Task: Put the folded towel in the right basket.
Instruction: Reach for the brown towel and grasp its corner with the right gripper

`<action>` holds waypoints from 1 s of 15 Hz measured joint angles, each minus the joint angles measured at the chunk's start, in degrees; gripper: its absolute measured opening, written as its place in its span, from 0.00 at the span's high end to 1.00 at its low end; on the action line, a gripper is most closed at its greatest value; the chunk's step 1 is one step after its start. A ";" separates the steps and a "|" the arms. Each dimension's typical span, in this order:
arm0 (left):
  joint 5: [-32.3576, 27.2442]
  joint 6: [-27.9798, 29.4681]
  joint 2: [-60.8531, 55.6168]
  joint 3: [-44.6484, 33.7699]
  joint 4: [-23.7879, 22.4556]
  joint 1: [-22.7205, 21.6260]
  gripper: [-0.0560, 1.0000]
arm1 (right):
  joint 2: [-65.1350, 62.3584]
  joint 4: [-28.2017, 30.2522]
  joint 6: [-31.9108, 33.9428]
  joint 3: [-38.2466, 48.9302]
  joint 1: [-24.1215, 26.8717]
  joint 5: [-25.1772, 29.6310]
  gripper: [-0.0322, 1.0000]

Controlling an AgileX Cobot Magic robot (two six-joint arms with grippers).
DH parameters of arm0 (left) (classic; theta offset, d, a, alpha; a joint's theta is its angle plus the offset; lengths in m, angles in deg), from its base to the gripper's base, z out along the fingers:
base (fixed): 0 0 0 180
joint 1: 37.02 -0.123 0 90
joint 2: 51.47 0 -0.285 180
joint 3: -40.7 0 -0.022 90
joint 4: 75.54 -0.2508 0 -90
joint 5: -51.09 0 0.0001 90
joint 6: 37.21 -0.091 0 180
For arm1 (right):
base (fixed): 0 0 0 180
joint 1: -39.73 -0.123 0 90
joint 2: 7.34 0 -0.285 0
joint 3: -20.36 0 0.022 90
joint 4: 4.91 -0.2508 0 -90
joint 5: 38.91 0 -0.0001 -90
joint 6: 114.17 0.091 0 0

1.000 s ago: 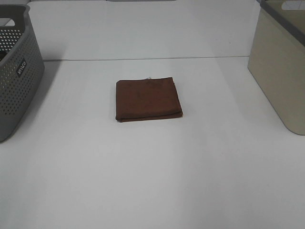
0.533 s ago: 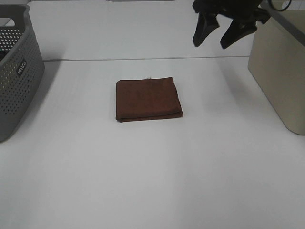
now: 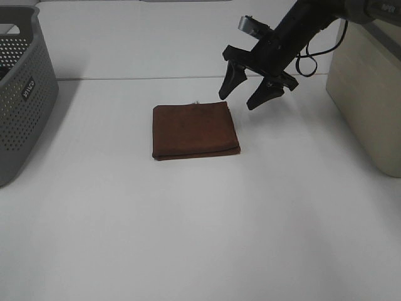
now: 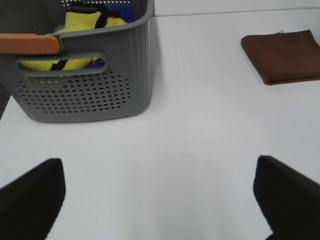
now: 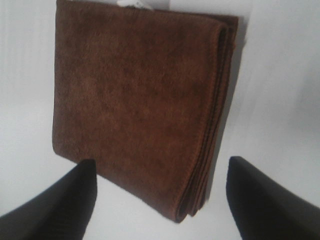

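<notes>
Hovering at about 1 o'clock of the towel (image 3: 195, 130), the right gripper (image 3: 238, 101) is spread wide and holds nothing. The towel lies flat and folded at the centre of the table (image 3: 188, 238), untouched. The right basket (image 3: 369, 94) stands at 3 o'clock, well apart from the towel; the grey basket (image 3: 22, 100) stands at 9 o'clock. The left gripper (image 4: 160, 200), likewise wide open and empty, hangs near the grey basket.

Likely failures:
- (a) The right wrist view shows the towel's layers stacked loose along one edge. A pinch that catches only the upper layers would probably let the rest fall open on the lift.
- (b) A fingertip landing on the cloth rather than beside it could push and ruck the fold.
- (c) The right basket's wall looks tall. A low carry may drag the hanging cloth against it and leave the towel draped outside.
</notes>
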 joint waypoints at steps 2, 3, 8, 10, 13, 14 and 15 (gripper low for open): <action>0.00 0.00 0.00 0.00 0.00 0.00 0.03 | 3.44 -1.38 -0.34 -2.41 1.55 0.00 0.30; 0.00 0.00 0.00 0.00 0.00 0.00 0.03 | 4.47 -1.43 -0.52 -2.58 1.78 0.00 0.30; 0.00 0.00 0.00 0.00 0.00 0.00 0.03 | 8.54 -4.18 -2.06 -2.81 0.97 0.06 0.30; 0.00 0.00 0.00 0.00 0.00 0.00 0.03 | 8.88 -4.76 -2.23 -2.86 0.34 0.06 0.30; 0.00 0.00 0.00 0.00 0.00 0.00 0.03 | 10.20 -7.28 -2.35 -3.27 -2.01 0.06 0.39; 0.00 0.00 0.00 0.00 0.00 0.00 0.03 | 10.49 -7.28 -2.29 -3.27 -2.01 0.06 0.51; 0.00 0.00 0.00 0.00 0.00 0.00 0.03 | 10.66 -6.70 -2.12 -3.27 -2.01 0.06 0.67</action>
